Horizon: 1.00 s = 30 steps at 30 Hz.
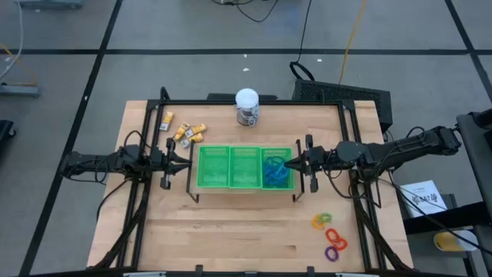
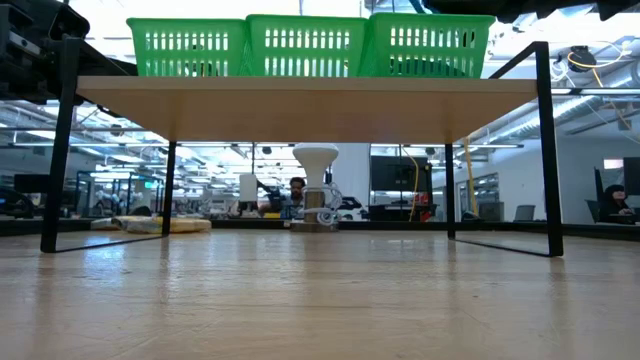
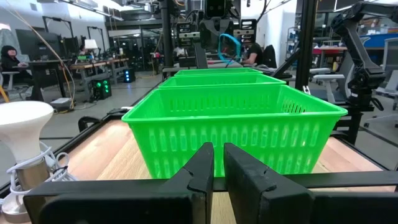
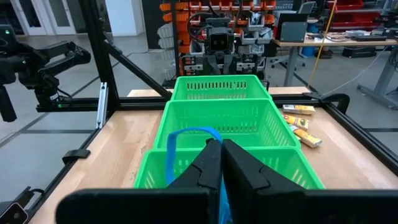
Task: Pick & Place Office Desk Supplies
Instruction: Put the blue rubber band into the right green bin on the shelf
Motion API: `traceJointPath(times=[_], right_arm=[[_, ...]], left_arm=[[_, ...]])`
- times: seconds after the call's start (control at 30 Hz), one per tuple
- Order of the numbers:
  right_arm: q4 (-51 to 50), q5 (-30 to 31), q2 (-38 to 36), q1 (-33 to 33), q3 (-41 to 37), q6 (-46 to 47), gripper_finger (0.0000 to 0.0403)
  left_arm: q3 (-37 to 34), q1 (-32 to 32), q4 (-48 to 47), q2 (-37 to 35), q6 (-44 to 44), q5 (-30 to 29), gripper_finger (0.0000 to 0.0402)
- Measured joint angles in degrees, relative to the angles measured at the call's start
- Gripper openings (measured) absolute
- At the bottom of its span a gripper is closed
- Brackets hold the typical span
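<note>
- The green tray [image 1: 231, 167] sits on a raised shelf at the table's middle, between the two arms so either can reach it; its right compartment already holds a heap of blue loops [image 1: 277, 171], apparently sorted by kind.
- The right gripper [image 4: 221, 163] hangs over that compartment's outer edge, fingers pinched together on a thin blue loop [image 4: 186, 138], probably to drop it with the others.
- The left gripper [image 3: 217, 168] waits level just outside the tray's left end, fingers closed on nothing.
- The yellow blocks [image 1: 184, 131] lie behind the tray's left corner; the coloured rings [image 1: 329, 233] lie near the front right, both not yet sorted.
- The white-topped lamp [image 1: 247, 106] stands behind the tray.
</note>
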Motion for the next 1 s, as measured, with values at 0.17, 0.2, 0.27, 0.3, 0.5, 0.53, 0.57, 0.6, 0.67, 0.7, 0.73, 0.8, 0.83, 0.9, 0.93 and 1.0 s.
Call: traceJointPath(times=[0.17,0.2,0.27,0.3,0.5,0.53,0.57,0.6,0.67,0.7,0.73,0.8,0.83,0.9,0.93,1.0], right_arm=[[0.0,0.0,0.0,0.0,0.0,0.0,0.0006],[0.0,0.0,0.0,0.0,0.0,0.0,0.0006],[0.0,0.0,0.0,0.0,0.0,0.0,0.0006],[0.0,0.0,0.0,0.0,0.0,0.0,0.0006],[0.0,0.0,0.0,0.0,0.0,0.0,0.0006],[0.0,0.0,0.0,0.0,0.0,0.0,0.0006],[0.0,0.0,0.0,0.0,0.0,0.0,0.0006],[0.0,0.0,0.0,0.0,0.0,0.0,0.0006],[0.0,0.0,0.0,0.0,0.0,0.0,0.0006],[0.0,0.0,0.0,0.0,0.0,0.0,0.0006],[0.1,0.0,0.0,0.0,0.0,0.0,0.0006],[0.6,0.0,0.0,0.0,0.0,0.0,0.0006],[0.9,0.0,0.0,0.0,0.0,0.0,0.0006],[1.5,0.0,0.0,0.0,0.0,0.0,0.0006],[1.6,0.0,0.0,0.0,0.0,0.0,0.0007],[1.7,0.0,0.0,0.0,0.0,0.0,0.0007]], left_arm=[[0.0,0.0,0.0,0.0,0.0,0.0,0.0044],[0.0,0.0,0.0,0.0,0.0,0.0,0.0045],[0.0,0.0,0.0,0.0,0.0,0.0,0.0045],[0.0,0.0,0.0,0.0,0.0,0.0,0.0045],[0.0,0.0,0.0,0.0,0.0,0.0,0.0045],[0.0,0.0,0.0,0.0,0.0,0.0,0.0045],[0.0,0.0,0.0,0.0,0.0,0.0,0.0045],[0.0,0.0,0.0,0.0,0.0,0.0,0.0045],[0.0,0.0,0.0,0.0,0.0,0.0,0.0045],[0.0,0.0,0.0,0.0,0.0,0.0,0.0044],[0.0,0.0,0.0,0.0,0.0,0.0,0.0045],[0.0,0.0,0.0,0.0,0.0,0.0,0.0045],[0.0,0.0,0.0,0.0,0.0,0.0,0.0045],[0.0,0.0,0.0,0.0,0.0,0.0,0.0045],[0.0,0.0,0.0,0.0,0.0,0.0,0.0045],[0.0,0.0,0.0,0.0,0.0,0.0,0.0045]])
